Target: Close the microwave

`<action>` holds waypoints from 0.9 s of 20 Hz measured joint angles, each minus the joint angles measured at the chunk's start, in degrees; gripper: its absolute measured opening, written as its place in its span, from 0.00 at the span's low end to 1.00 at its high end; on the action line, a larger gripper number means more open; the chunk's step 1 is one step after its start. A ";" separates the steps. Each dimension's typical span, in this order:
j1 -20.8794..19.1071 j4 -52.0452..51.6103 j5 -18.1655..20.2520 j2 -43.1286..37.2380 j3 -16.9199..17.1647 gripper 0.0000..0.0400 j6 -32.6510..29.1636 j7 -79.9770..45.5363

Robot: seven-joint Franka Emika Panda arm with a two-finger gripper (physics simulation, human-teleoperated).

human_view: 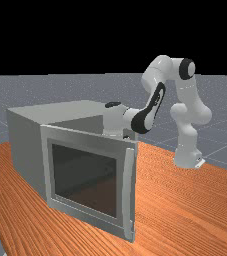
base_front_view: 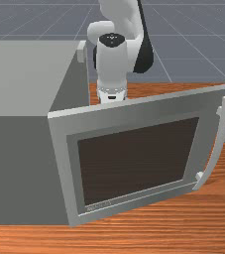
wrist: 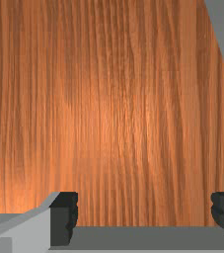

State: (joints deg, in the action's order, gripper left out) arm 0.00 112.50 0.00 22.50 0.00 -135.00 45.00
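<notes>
- Nearest the camera in the front view is the microwave's door (base_front_view: 129, 109), swung open: its hinge side meets the body at the front view's left, and its free side reaches out to the front view's right.
- A curved, pale handle (base_front_view: 224, 134) runs up the free side, and a dark window (base_front_view: 139, 158) sits inside the door's grey frame.
- The microwave's body (base_front_view: 15, 79), a big grey box, takes up the front view's left; in the far view it stands left of the middle, on the table (base_front_view: 134, 235), with the door angled out from it.
- The tool (base_front_view: 112, 96) points down behind the door's top edge in the front view, on the inner side of the door. Whether it touches the door, I cannot tell.
- In the wrist view the tool (wrist: 144, 211) is open, its two fingers wide apart with nothing gripped. Bare wood and part of a grey surface (wrist: 143, 238) show between them; which part of the microwave that surface is, I cannot tell.
- The white arm (human_view: 187, 92) rises from its base at the far view's right and reaches across to the microwave, bent high at the elbow.
</notes>
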 joint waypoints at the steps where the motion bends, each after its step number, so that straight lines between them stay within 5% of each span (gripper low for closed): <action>1: 0.00 0.00 0.00 0.00 0.00 0.61 0.00 0.00; 3: 0.00 0.00 0.00 0.00 0.00 0.22 0.00 0.00; 5: 0.00 0.00 0.00 0.00 0.00 0.08 0.00 0.00; 6: 0.00 -0.22 0.00 0.12 0.00 0.44 0.23 0.00; 7: 0.00 -0.56 0.00 0.28 0.00 0.66 0.65 0.00; 9: 0.00 -0.85 0.00 0.41 0.00 0.88 1.08 0.00; 12: 0.06 -0.56 0.04 -0.26 0.07 0.97 1.24 -0.44; 18: -0.01 -2.97 0.06 -3.82 0.00 1.00 8.11 -0.05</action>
State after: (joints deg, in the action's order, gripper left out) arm -0.01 109.53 0.06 18.68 0.00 -126.89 44.95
